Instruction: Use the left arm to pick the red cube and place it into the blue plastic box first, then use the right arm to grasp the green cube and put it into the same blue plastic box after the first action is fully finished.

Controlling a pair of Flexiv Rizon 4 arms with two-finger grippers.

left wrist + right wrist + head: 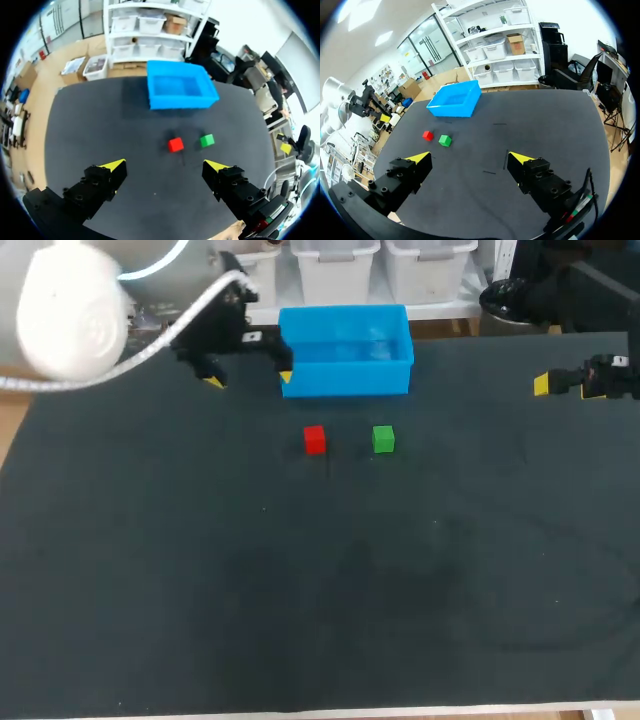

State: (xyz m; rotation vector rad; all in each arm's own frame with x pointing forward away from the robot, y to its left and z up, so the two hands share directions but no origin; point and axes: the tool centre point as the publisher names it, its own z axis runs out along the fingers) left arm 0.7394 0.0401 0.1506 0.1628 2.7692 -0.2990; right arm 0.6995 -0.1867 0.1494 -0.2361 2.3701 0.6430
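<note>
We're looking at a dark table [300, 590]: the blue plastic box [350, 378] sits at its far edge, and nearer us the red cube [314, 440] and green cube [383, 439] rest side by side, a gap between them

Red cube [314, 440]; green cube [383, 439]; box [346, 350] bright blue. Table [300, 590] plain dark grey. Left gripper [165, 164], right gripper [470, 158]: black, yellow tips.

The plastic box [350, 378] sits at the far middle of the table [300, 590]. Just nearer, apart from it, the left cube [314, 440] and right cube [383, 439] lie side by side, not touching. The left gripper [250, 379] hangs beside the box's left wall. The right gripper [545, 385] is far right, well apart.
</note>
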